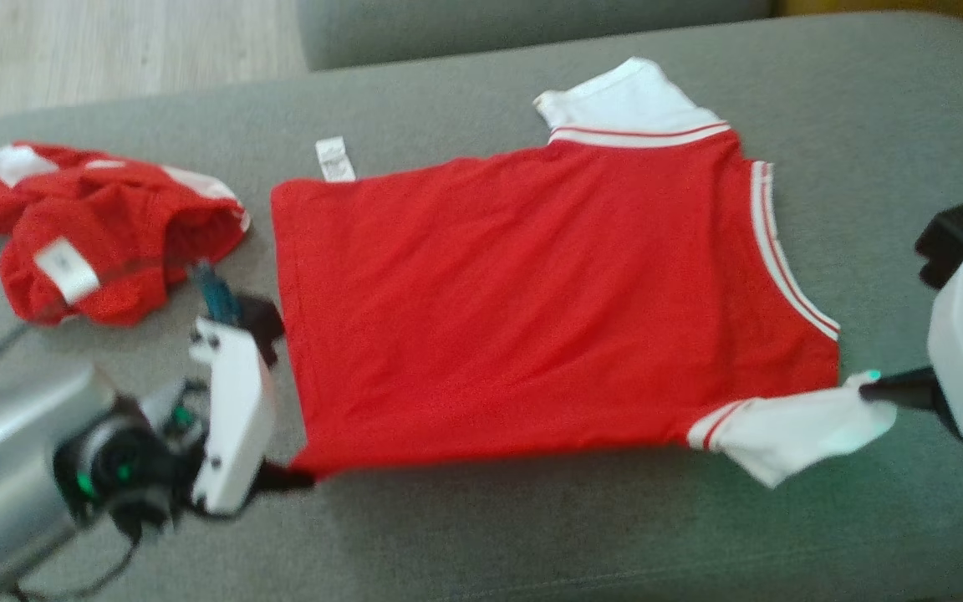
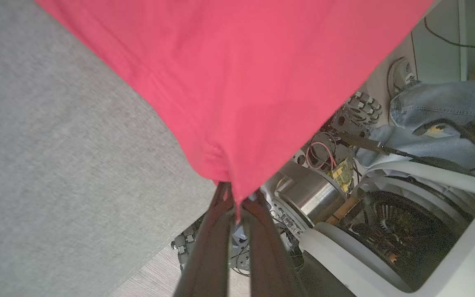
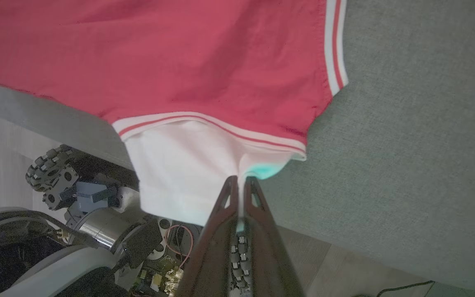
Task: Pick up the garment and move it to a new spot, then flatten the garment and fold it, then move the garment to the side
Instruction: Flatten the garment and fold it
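A red garment [image 1: 532, 309] with white sleeves and striped trim lies spread out on the grey cushion [image 1: 532, 535], its neck to the right. My left gripper [image 1: 302, 478] is shut on the garment's near hem corner; in the left wrist view the red cloth [image 2: 241, 82] runs up from between that gripper's [image 2: 237, 198] closed fingers. My right gripper [image 1: 870, 385] is shut on the near white sleeve [image 1: 791, 431]. In the right wrist view that gripper's [image 3: 241, 181] tips pinch the sleeve [image 3: 179, 173] below the red body [image 3: 179, 62]. The near edge is slightly raised, with a shadow beneath it.
A second red and white garment [image 1: 105, 238] lies crumpled at the cushion's far left. A back cushion [image 1: 490, 25] and wooden floor [image 1: 114, 42] lie beyond. The robot's base [image 2: 386, 231] sits below the cushion's front edge, and blue denim [image 2: 439, 107] shows beside it.
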`<state>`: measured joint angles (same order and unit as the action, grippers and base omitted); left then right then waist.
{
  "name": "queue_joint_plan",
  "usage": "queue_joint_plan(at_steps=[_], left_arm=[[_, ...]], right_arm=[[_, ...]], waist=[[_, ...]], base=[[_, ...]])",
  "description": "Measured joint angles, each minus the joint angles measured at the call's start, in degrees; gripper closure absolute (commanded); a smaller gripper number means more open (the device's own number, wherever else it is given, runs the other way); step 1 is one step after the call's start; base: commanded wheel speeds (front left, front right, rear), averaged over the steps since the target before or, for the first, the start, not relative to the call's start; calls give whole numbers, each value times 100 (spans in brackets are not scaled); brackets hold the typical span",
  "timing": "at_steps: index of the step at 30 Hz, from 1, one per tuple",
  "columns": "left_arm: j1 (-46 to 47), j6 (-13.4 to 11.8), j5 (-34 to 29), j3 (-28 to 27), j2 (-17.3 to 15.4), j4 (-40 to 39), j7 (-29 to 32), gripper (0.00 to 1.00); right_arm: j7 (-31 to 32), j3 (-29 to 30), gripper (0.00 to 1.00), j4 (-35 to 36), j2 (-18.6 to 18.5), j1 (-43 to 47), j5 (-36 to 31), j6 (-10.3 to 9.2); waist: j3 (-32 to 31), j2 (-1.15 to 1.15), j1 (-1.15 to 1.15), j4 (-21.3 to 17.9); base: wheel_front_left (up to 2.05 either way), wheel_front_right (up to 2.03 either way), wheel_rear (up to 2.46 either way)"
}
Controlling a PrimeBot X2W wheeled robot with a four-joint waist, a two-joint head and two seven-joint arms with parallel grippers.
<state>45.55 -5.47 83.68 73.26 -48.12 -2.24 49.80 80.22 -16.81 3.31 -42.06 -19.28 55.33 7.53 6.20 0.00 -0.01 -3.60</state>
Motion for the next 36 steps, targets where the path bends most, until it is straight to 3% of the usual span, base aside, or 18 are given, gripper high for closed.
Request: queue_joint_plan(at_steps=[11,18,24,25,26,27,32,36], left_arm=[[653,309,18,-159,572,1042,359,100],[915,527,-116,-252,844,1482,162,100],[1032,647,-163,-377,1083,2013,-8,100],[1032,650,-172,-377,1128,2112,-71,91],[1033,649,-209,-383,1173,2203,-149,35],[1036,657,-247,-381,1215,2294,-176,0],[1052,795,-475,-388,1294,2599,-545,0],[1210,929,-1049,-546,1316,2735,-1562,0]], right_arm=[[615,932,100,-637,942,-1063,-1233,0],[595,1156,100,-1074,1293,-1510,-1733,0],[211,1191,100,-1441,1545,-1746,-1906,0],[65,1183,88,-1482,1580,-1773,-1911,0],[-102,1181,58,-1519,1617,-1790,-1911,0],[-265,1159,2,-1559,1645,-1800,-1911,0],[-1278,928,0,-1785,1653,-1901,-1911,0],[-2568,625,0,-1737,1626,-1945,-1778,0]], waist=[[593,0,1,237],[825,0,1,221],[990,0,1,206],[1012,0,1,204],[1031,0,1,202],[1042,0,1,200],[966,0,1,198],[824,0,1,212]], base=[[0,0,0],[0,0,0],[0,0,0],[0,0,0],[0,0,0],[0,0,0],[0,0,0],[0,0,0]])
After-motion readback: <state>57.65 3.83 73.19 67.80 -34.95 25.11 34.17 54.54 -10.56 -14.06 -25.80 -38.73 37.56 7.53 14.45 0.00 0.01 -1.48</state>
